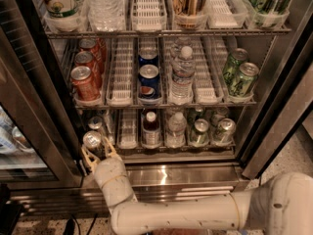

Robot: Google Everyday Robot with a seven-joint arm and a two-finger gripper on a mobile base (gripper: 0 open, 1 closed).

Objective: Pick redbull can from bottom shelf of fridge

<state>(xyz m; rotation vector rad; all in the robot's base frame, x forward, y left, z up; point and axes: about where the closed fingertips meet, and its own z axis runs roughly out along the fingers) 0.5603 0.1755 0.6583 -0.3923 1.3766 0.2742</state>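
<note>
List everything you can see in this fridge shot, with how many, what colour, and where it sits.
redbull can: one, silver, front left of the bottom shelf
slim can: one, silver, just behind it
small bottle: one, dark with a white cap, bottom shelf centre
clear bottle: one, right of the small bottle
green-and-silver cans: at least two, bottom shelf right
red cans: three, middle rack left
blue cans: two, middle rack centre
water bottles: two, clear, middle rack
green cans: two, middle rack right
fridge: one, steel
arm: one, white, low in front
tool: one, tan, at the redbull can
</note>
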